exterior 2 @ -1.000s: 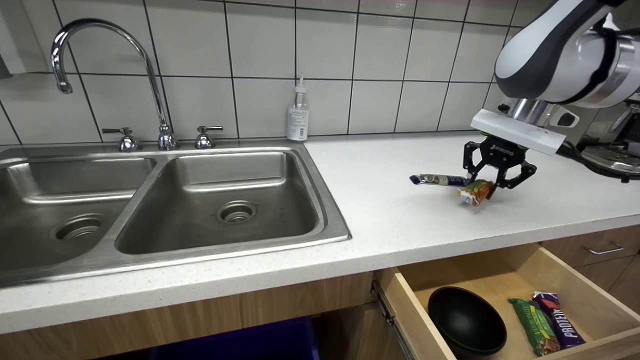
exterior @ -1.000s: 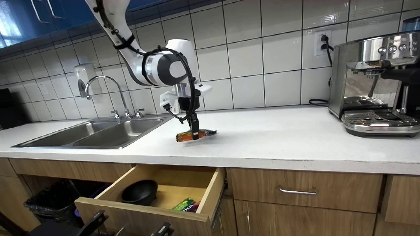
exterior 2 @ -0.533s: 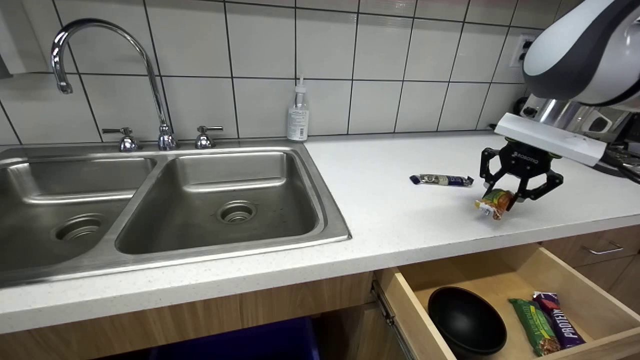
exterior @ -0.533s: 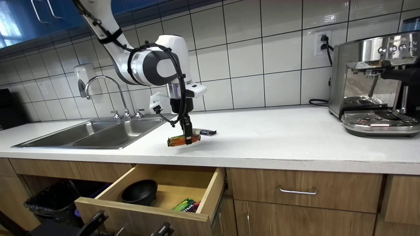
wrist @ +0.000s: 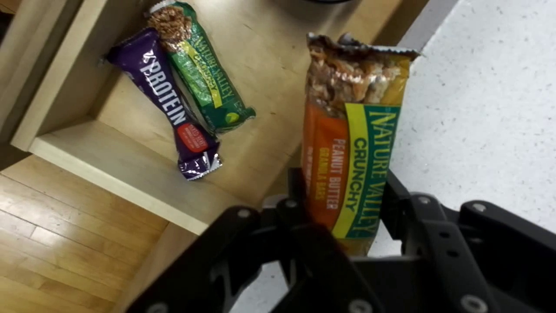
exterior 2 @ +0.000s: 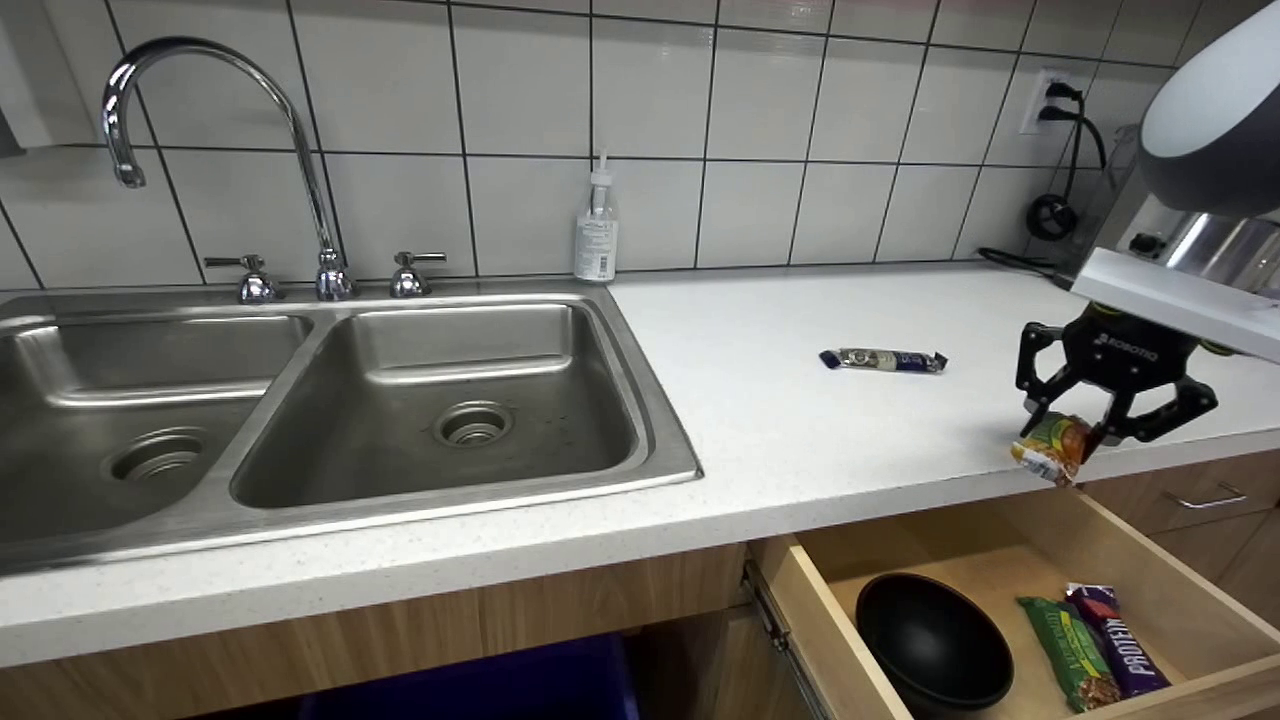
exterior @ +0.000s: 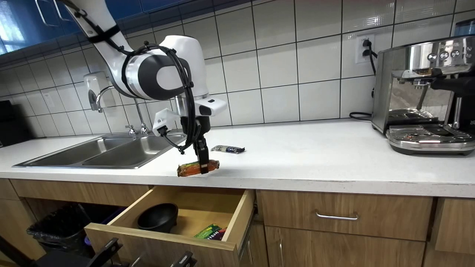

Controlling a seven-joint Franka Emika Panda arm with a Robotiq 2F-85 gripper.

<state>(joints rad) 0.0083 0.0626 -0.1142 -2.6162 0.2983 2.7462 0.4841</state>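
My gripper [exterior 2: 1062, 438] is shut on an orange, yellow and green granola bar [wrist: 334, 165]. The wrist view shows one finger on each side of the wrapper, with the lower end partly hidden. In an exterior view the bar [exterior: 191, 169] hangs roughly level above the counter's front edge. The open wooden drawer [exterior 2: 840, 625] lies below and in front. In it are a black bowl [exterior 2: 935, 640], a green bar [wrist: 204, 74] and a purple protein bar [wrist: 163, 93] side by side. A blue and silver bar [exterior 2: 885, 360] lies on the counter behind the gripper.
A double steel sink [exterior 2: 650, 400] with a faucet [exterior 2: 300, 150] is set in the counter [exterior: 315, 155]. A clear bottle [exterior 2: 597, 235] stands by the wall. A coffee machine [exterior: 426, 96] stands on the counter. A black-lined bin [exterior: 55, 226] sits under the counter.
My gripper has carried the granola bar toward the counter's front edge, nearer the open drawer. The blue and silver bar, partly hidden before, now shows fully. The drawer's contents have not moved.
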